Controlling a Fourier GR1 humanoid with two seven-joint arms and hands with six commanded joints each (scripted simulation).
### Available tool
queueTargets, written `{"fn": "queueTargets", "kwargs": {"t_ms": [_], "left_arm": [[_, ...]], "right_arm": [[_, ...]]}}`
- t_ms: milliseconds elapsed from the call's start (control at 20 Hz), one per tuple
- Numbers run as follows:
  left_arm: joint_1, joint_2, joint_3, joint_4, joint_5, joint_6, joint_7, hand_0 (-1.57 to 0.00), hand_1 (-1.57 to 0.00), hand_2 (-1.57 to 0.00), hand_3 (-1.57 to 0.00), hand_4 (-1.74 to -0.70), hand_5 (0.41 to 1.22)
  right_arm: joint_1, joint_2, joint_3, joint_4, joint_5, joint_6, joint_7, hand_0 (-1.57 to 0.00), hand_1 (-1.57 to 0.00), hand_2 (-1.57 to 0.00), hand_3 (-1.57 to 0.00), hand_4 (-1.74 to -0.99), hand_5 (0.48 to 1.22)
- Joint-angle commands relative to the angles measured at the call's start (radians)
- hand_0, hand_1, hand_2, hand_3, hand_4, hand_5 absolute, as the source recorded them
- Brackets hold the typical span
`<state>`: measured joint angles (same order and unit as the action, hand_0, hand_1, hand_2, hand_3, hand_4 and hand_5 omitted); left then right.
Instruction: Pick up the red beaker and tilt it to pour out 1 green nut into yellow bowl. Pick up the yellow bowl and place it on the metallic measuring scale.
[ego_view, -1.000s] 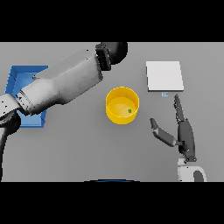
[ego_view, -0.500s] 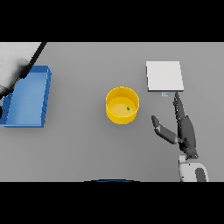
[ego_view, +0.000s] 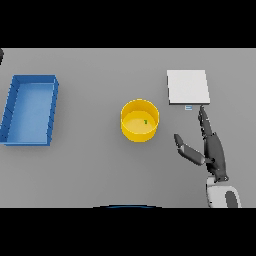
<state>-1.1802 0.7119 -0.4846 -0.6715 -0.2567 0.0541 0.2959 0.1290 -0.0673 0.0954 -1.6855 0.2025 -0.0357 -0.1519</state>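
Right hand (ego_view: 212, 150) rests low on the grey table (ego_view: 90, 165), fingers straight and relaxed, thumb splayed toward the centre, holding nothing. Up and to its left, near but apart, sits the yellow bowl (ego_view: 140, 120) with one green nut (ego_view: 146, 121) inside. Just beyond the fingertips lies the metallic measuring scale (ego_view: 187, 86). The left hand is out of view, so the right is judged the one to reach left for the bowl. A blue tray (ego_view: 31, 109) lies far left.
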Motion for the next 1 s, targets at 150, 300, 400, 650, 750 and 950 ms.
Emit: {"fn": "queueTargets", "kwargs": {"t_ms": [150,300,400,650,750,950], "left_arm": [[0.235,0.051,0.042,-0.215,0.120,0.152,0.170,-1.57,-1.57,-1.57,-1.46,-1.74,1.221],[0.401,0.087,0.040,-0.381,0.172,0.257,0.274,-1.57,-1.57,-1.57,-1.45,-1.74,1.221],[0.487,0.105,0.038,-0.463,0.202,0.310,0.298,-1.57,-1.57,-1.57,-1.45,-1.74,1.221],[0.617,0.107,0.013,-0.523,0.257,0.402,0.313,-1.57,-1.57,-1.57,-1.49,-1.74,1.221],[0.633,0.105,-0.006,-0.525,0.270,0.427,0.312,-1.57,-1.57,-1.57,-1.52,-1.74,1.199],[0.640,0.113,-0.072,-0.486,0.305,0.457,0.314,-1.57,-1.57,-1.57,-1.55,-1.74,0.967]], "right_arm": [[0.008,-0.014,0.015,-0.007,0.034,-0.002,0.001,0.00,0.00,0.00,0.00,-1.210,0.631],[0.003,-0.015,0.023,-0.013,0.040,0.002,0.011,0.00,0.00,0.00,0.00,-1.206,0.653],[0.012,-0.017,0.022,-0.014,0.041,0.003,0.011,0.00,0.00,0.00,0.00,-1.210,0.660],[-0.002,-0.021,0.012,0.007,0.036,-0.002,0.011,0.00,0.00,0.00,0.00,-1.216,0.664],[0.010,-0.016,0.023,-0.002,0.044,0.000,-0.010,0.00,0.00,0.00,0.00,-1.216,0.667],[0.030,-0.022,0.025,-0.022,0.041,0.005,-0.013,0.00,0.00,0.00,0.00,-1.205,0.664]]}}
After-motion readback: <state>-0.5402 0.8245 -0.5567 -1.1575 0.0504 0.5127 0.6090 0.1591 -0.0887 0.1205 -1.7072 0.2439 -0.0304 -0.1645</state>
